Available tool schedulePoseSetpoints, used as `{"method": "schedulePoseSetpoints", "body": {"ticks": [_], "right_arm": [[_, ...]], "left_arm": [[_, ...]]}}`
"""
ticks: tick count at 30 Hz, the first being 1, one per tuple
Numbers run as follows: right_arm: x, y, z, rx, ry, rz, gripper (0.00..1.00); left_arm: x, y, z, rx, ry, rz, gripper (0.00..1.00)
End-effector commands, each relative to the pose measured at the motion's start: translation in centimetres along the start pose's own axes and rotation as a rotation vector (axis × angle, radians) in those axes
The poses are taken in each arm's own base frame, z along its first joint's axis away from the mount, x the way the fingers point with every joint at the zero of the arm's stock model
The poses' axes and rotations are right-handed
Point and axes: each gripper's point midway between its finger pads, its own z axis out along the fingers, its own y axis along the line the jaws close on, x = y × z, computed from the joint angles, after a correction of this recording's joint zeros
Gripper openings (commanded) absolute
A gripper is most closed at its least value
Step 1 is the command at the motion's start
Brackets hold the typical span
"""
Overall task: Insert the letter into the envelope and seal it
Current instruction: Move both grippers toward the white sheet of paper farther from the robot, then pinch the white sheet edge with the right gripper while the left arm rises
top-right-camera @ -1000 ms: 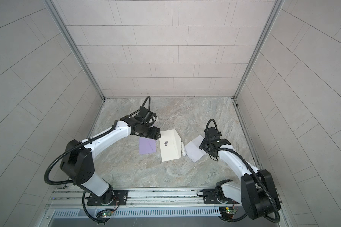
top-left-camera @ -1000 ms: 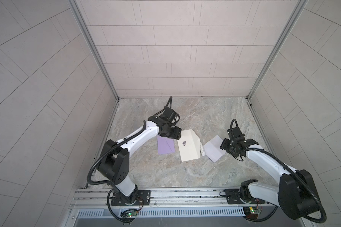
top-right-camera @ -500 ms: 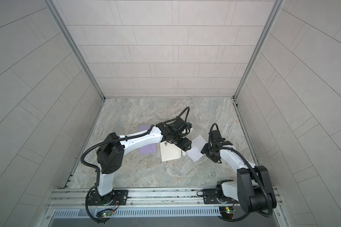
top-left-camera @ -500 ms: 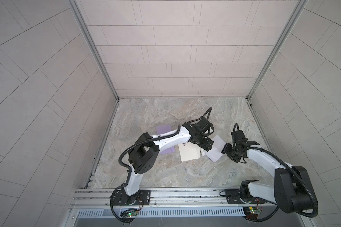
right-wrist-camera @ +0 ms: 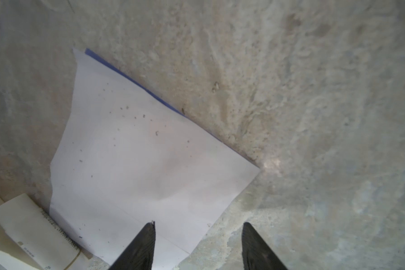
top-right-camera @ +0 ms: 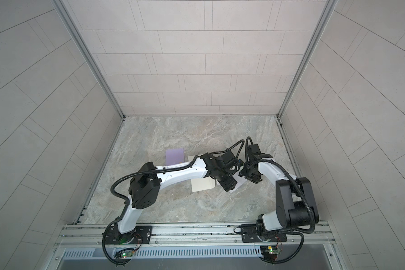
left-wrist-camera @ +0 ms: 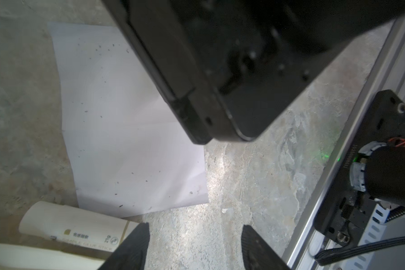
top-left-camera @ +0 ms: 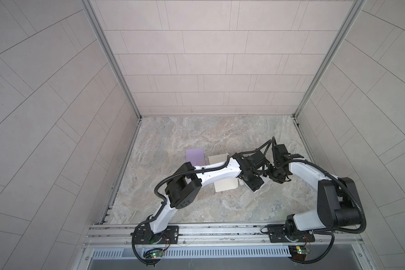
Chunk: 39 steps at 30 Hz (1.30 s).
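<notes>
The letter (left-wrist-camera: 131,140), a white sheet with dark specks, lies flat on the marble table; it also fills the right wrist view as the letter (right-wrist-camera: 138,163). In both top views my grippers hide most of it, leaving a corner of the letter (top-left-camera: 257,189) (top-right-camera: 234,187). The cream envelope (top-left-camera: 225,185) (top-right-camera: 201,185) lies just left of it, partly under my left arm. My left gripper (top-left-camera: 254,184) (left-wrist-camera: 194,228) is open over bare table beside the letter's corner. My right gripper (top-left-camera: 277,178) (right-wrist-camera: 198,225) is open, one finger over the letter's edge. Neither holds anything.
A white glue stick (left-wrist-camera: 73,224) (right-wrist-camera: 28,222) lies between the envelope and the letter. A purple card (top-left-camera: 195,157) (top-right-camera: 174,156) lies left of the envelope. The right gripper's black body (left-wrist-camera: 232,70) hangs close above the letter. An aluminium rail (top-left-camera: 220,230) runs along the table's front edge.
My left arm has swung from over the purple card and envelope rightward across to the letter, close to the right gripper. The right gripper shifted slightly. Both jaws have narrowed a little.
</notes>
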Motion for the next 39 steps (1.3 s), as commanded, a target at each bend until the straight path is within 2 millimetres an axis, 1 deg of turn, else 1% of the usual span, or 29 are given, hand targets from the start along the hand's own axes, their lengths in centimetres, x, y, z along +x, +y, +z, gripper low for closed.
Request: {"method": "schedulePoseSetpoints", "body": {"ticks": [1,5,8,15,18,22,25,29,32,33,34,35,36,38,39], "right_arm": [[-0.6,-0.2,0.2,0.036,0.02,-0.045,0.6],[-1.1,0.0,0.7,0.045,0.041,-0.071,0.59],[-1.2,0.1,1.1,0.047,0.061,-0.094,0.58],[-2.2,0.1,0.7,0.063,0.019,-0.109,0.57],[-2.5,0.6,0.5,0.042,0.003,-0.103,0.57],[-2.3,1.2,-0.2,0.008,-0.003,-0.109,0.57],[-2.0,1.4,-1.1,-0.017,-0.033,-0.123,0.57],[-1.5,1.6,-2.6,-0.045,-0.081,-0.155,0.57],[-1.2,2.0,-3.2,-0.066,-0.105,-0.177,0.61],[-1.1,2.3,-3.2,-0.074,-0.107,-0.185,0.62],[-0.9,2.6,-3.0,-0.074,-0.1,-0.205,0.68],[-0.8,2.8,-2.9,-0.067,-0.093,-0.222,0.72],[-0.5,3.1,-2.6,-0.052,-0.079,-0.246,0.75],[-0.1,3.3,-2.0,0.0,-0.061,-0.298,0.77],[0.1,3.4,-1.7,0.034,-0.053,-0.327,0.78]], "left_arm": [[0.9,1.0,1.0,-0.039,0.059,0.047,0.67],[1.5,1.3,2.0,-0.065,0.084,0.08,0.67],[2.4,1.4,2.7,-0.086,0.11,0.11,0.67],[4.9,0.2,4.8,-0.108,0.191,0.209,0.66],[5.2,-0.3,5.0,-0.111,0.201,0.236,0.65],[4.7,-0.3,4.2,-0.116,0.165,0.241,0.65],[3.9,-0.7,2.6,-0.101,0.071,0.247,0.65],[1.6,-1.6,-1.6,-0.073,-0.129,0.251,0.66],[-0.7,-2.1,-5.2,-0.048,-0.3,0.185,0.67],[-1.7,-2.4,-6.5,-0.02,-0.364,0.163,0.68],[-2.4,-2.4,-7.5,-0.006,-0.424,0.132,0.68],[-3.3,-2.1,-8.7,-0.003,-0.492,0.103,0.69],[-4.0,-1.4,-9.9,-0.009,-0.554,0.059,0.7],[-4.9,0.7,-12.0,-0.032,-0.653,-0.058,0.73],[-5.0,2.3,-12.8,-0.033,-0.69,-0.136,0.76]]}}
